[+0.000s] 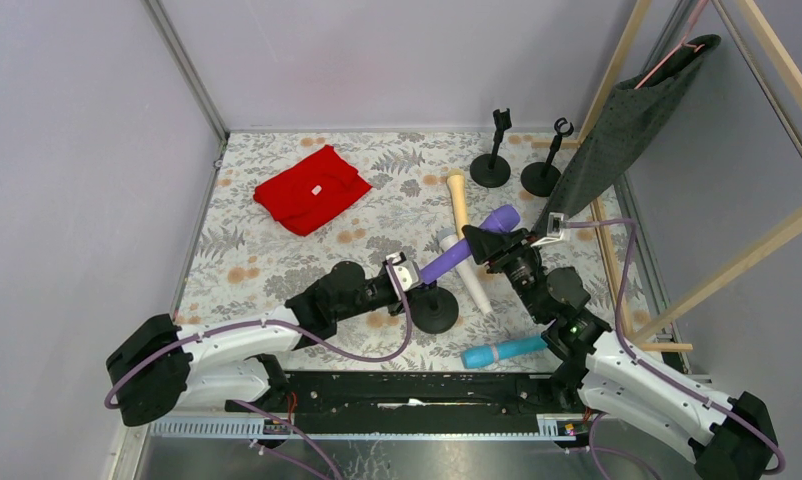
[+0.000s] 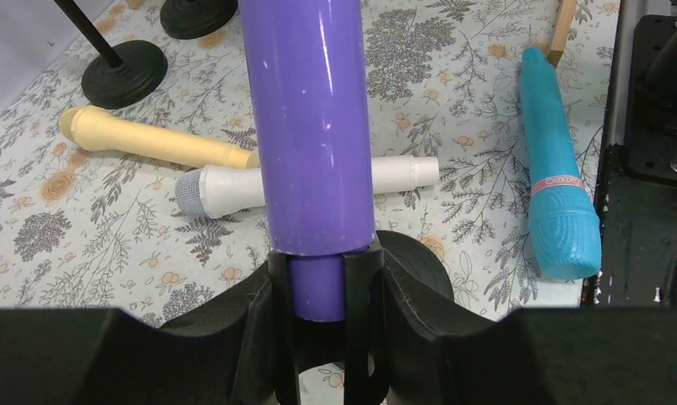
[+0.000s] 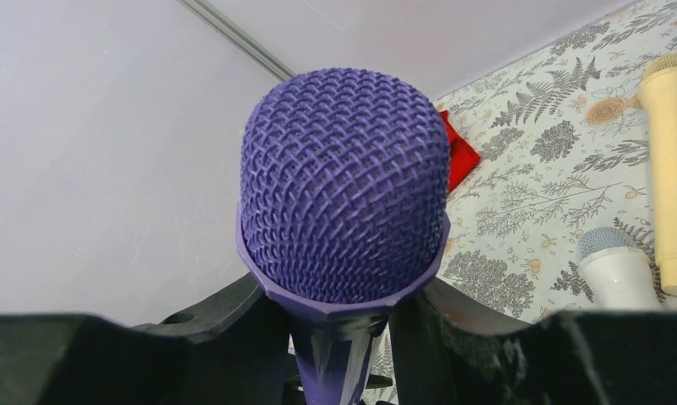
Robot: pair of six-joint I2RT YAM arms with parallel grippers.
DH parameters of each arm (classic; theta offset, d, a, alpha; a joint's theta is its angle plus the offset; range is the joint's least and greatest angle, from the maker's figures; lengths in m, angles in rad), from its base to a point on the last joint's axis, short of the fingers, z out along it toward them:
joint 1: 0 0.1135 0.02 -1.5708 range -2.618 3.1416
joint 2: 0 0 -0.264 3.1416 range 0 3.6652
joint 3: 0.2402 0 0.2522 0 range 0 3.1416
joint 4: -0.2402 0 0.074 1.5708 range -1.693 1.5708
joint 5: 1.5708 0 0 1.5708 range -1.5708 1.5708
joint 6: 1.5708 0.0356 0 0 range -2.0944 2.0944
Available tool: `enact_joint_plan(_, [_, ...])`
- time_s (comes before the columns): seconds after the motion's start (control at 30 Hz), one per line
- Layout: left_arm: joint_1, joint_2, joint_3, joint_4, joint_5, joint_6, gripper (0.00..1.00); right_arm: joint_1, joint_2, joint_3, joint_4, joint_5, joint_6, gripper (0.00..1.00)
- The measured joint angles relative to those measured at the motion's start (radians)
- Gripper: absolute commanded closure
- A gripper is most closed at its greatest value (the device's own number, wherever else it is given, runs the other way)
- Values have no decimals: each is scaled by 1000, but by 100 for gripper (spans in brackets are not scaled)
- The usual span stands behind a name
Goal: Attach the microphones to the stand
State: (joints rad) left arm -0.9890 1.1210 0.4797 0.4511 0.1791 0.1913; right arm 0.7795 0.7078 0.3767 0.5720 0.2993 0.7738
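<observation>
The purple microphone (image 1: pixel 472 243) is held slanted above the table. Its narrow tail sits between the prongs of the stand's clip (image 2: pixel 362 287); the black stand has a round base (image 1: pixel 434 310). My left gripper (image 1: pixel 405 272) is shut on that clip, one finger on each side, seen close in the left wrist view (image 2: pixel 322 337). My right gripper (image 1: pixel 487 248) is shut on the purple microphone's body just below its mesh head (image 3: pixel 343 186). The white microphone (image 1: pixel 467 275), the cream-yellow one (image 1: pixel 459 200) and the light blue one (image 1: pixel 504 351) lie on the table.
Two more black stands (image 1: pixel 491 170) (image 1: pixel 542 178) stand at the back right. A red cloth (image 1: pixel 310 188) lies at the back left. A grey cloth (image 1: pixel 617 130) hangs from a wooden frame along the right side.
</observation>
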Motion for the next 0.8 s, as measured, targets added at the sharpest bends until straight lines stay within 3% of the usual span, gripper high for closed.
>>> enact_joint_plan(0.5, [2, 35, -11, 57, 8, -9, 63, 38, 56, 23, 42, 66, -47, 100])
enact_joint_plan(0.8, [2, 49, -11, 57, 13, -17, 63, 153, 71, 27, 68, 206, -131, 100])
